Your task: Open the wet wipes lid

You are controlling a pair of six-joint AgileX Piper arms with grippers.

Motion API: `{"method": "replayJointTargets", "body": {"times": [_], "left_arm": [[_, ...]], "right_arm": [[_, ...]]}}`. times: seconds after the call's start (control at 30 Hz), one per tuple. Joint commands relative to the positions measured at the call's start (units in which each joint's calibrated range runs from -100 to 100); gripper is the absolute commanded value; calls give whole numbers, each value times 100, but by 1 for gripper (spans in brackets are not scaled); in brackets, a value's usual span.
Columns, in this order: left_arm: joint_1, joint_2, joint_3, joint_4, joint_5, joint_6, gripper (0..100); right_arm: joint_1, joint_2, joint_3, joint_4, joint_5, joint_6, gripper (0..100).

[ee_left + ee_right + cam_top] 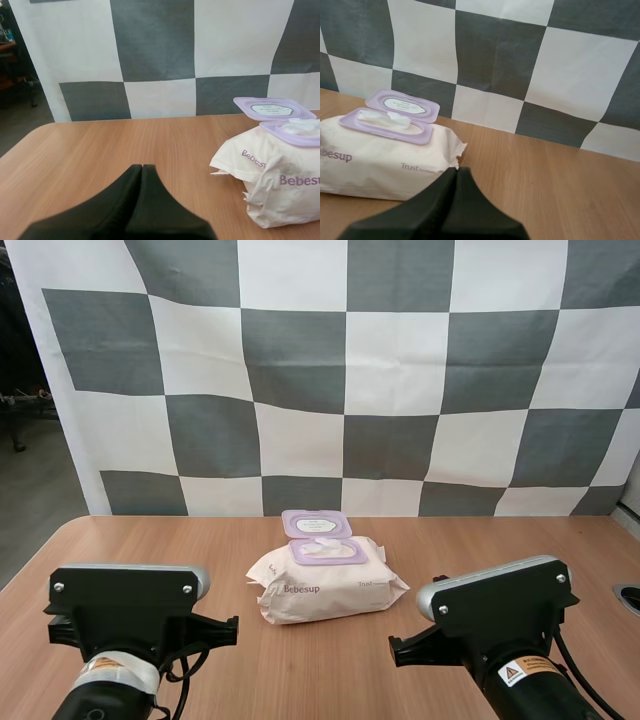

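Purple lid (316,523) open on "Bebesup" pack (325,588); left end effector (142,167), right end effector (456,170) closed.

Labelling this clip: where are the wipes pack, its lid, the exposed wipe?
wet wipes pack (322,588), high view, wrapper front.
lid (316,523), high view, inner face of the open flap.
exposed wipe (384,118), right wrist view, white tissue in the opening.

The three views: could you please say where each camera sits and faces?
High view: behind and above the arm bases, looking down over the table and wet wipes pack; both arms show.
Left wrist view: on the left arm, facing forward; shut left gripper shows.
Right wrist view: on the right arm, facing forward; shut right gripper shows.
Shared: both wrist views see the open lid.
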Motion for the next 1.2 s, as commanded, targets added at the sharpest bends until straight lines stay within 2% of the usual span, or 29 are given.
{"method": "replayJointTargets", "body": {"times": [0.0, 0.07, 0.27, 0.67, 0.83, 0.93, 1.0, 1.07, 1.17], "left_arm": [[0, 0, 0, -893, -156, 1150, 0], [0, 0, 0, -1509, -228, 1719, 0], [0, 0, 0, -1992, -328, 1926, 0], [0, 0, 0, -1990, -328, 1905, 0], [161, 0, 0, -1990, -346, 1855, 0], [244, 0, 0, -1990, -346, 1816, 0], [252, 0, 0, -1990, -346, 1807, 0], [252, 0, 0, -1990, -346, 1807, 0], [252, 0, 0, -2024, -364, 1798, 0]], "right_arm": [[1, 0, 0, 394, 50, 10, 0], [1, 0, 0, 581, 139, 10, 0], [-8, 0, 0, 652, 195, 94, 0], [35, 0, 0, 669, 195, 94, 0], [35, 0, 0, 713, 209, 159, 0], [28, 0, 0, 646, 123, 561, 0], [28, 0, 0, 646, -422, 823, 0], [28, 0, 0, 786, -1431, 1059, 0], [-1, 0, 0, 1613, -3179, 1401, 0]]}}
